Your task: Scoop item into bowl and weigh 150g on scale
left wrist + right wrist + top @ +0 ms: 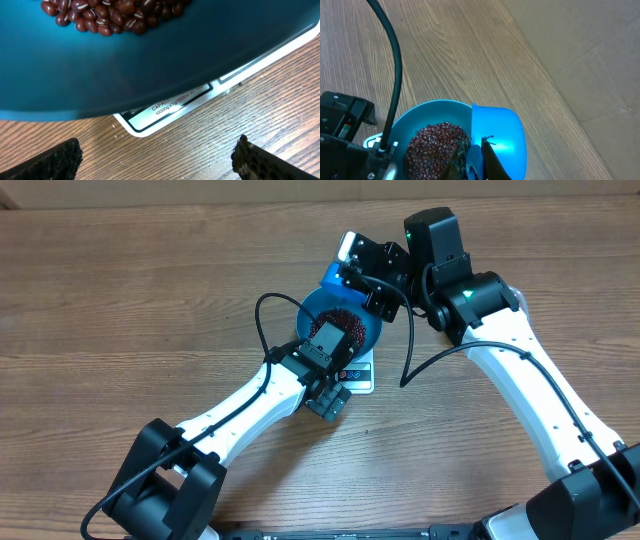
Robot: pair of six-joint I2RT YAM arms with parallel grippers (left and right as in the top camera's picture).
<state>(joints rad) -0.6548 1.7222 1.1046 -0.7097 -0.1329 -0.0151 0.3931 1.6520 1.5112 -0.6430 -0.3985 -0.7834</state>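
Note:
The blue bowl (pixel 368 330) stands on the white scale (pixel 362 377) with a heap of red-brown beans (pixel 345 320) inside. In the left wrist view the bowl (pixel 150 55) and its beans (pixel 110 12) fill the top, and the scale's labelled edge (pixel 165 107) shows below. My left gripper (pixel 157 155) (pixel 330 392) is open over bare table beside that edge, holding nothing. My right gripper (pixel 475 145) (pixel 358 275) is shut on the handle of a small bright blue scoop (pixel 505 135). The scoop looks empty and is held above the far rim of the bowl (pixel 420 112), next to the beans (pixel 435 142).
A black cable (pixel 390 50) loops from the left arm above the bowl. A beige cardboard wall (pixel 580 50) borders the table's far edge. Wooden tabletop (pixel 120 300) surrounds the scale on all sides.

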